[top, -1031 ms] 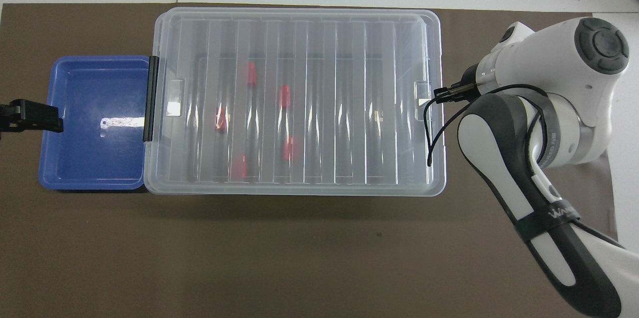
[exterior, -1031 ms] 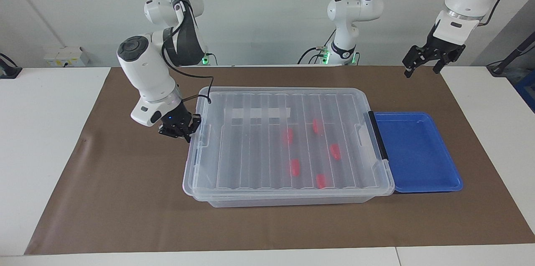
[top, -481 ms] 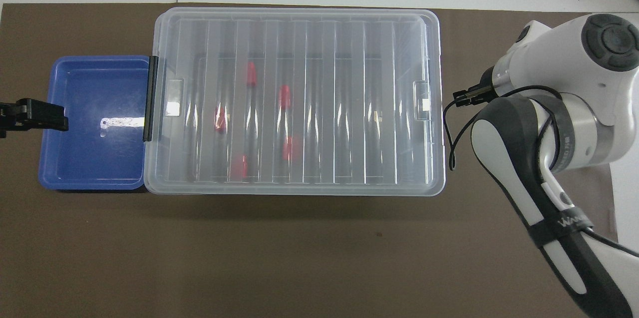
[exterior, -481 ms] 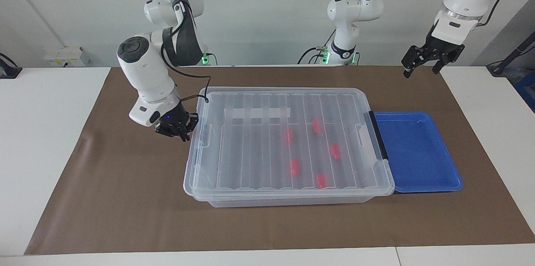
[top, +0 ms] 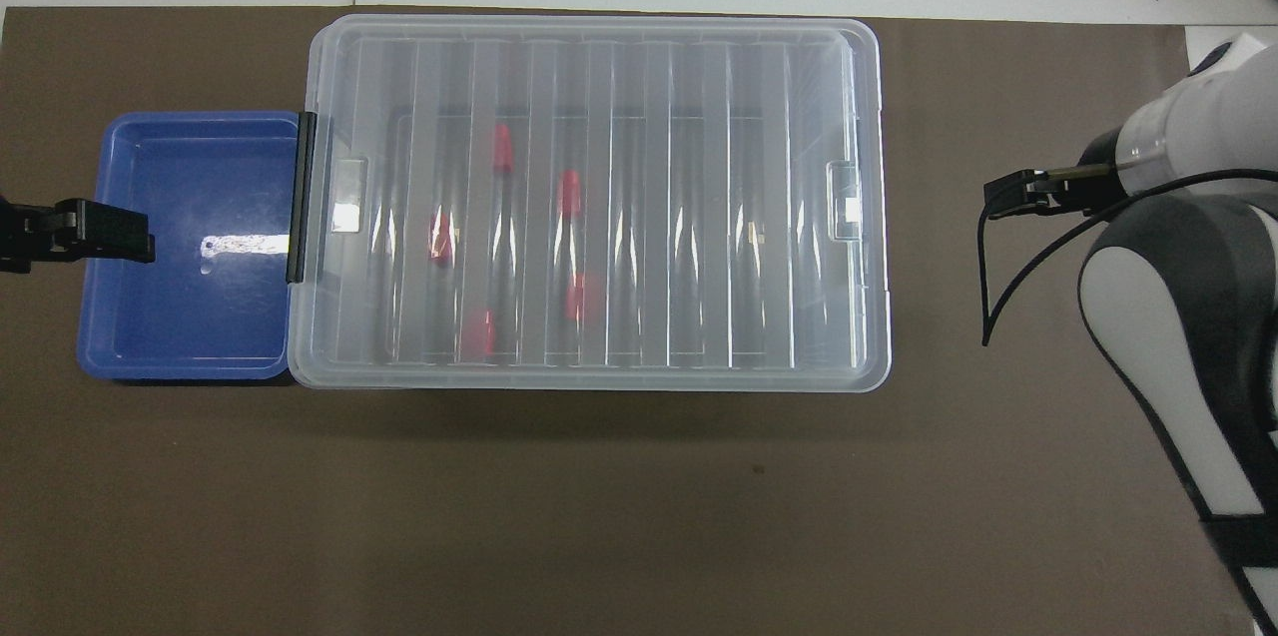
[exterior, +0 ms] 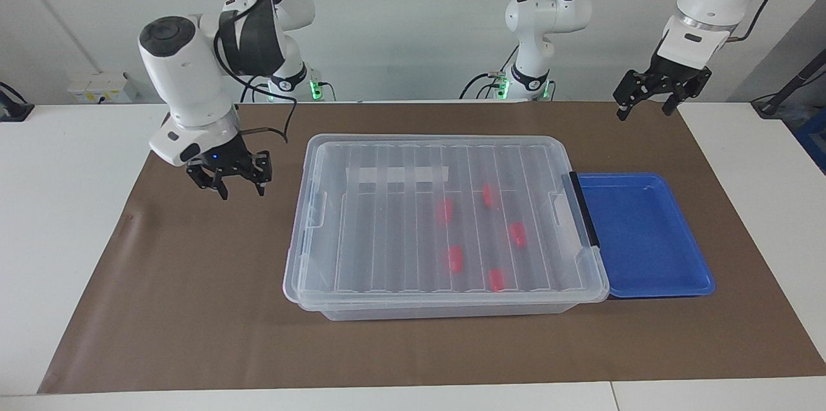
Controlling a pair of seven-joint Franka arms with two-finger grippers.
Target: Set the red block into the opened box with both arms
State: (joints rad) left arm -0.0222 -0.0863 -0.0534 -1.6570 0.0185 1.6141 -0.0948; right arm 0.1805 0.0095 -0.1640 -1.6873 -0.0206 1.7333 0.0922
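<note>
Five small red blocks [exterior: 455,259] lie inside the clear ribbed box [exterior: 445,217], lid on, frame centre. Right gripper [exterior: 233,186] hangs released mid-left; left gripper [exterior: 652,104] hangs released upper right, empty.

Two cameras cover one desk [exterior: 77,217]. The facing camera sits high at the far end from the robots and looks back at them, far enough off to take in the whole brown mat [exterior: 193,308], both arm bases and the wall. The overhead camera hangs above the robots' own end, looking forward and steeply down, closer in. Both share the box [exterior: 445,295] [top: 589,27] and the blue tray [exterior: 645,230] [top: 190,307], seen half a turn apart.
</note>
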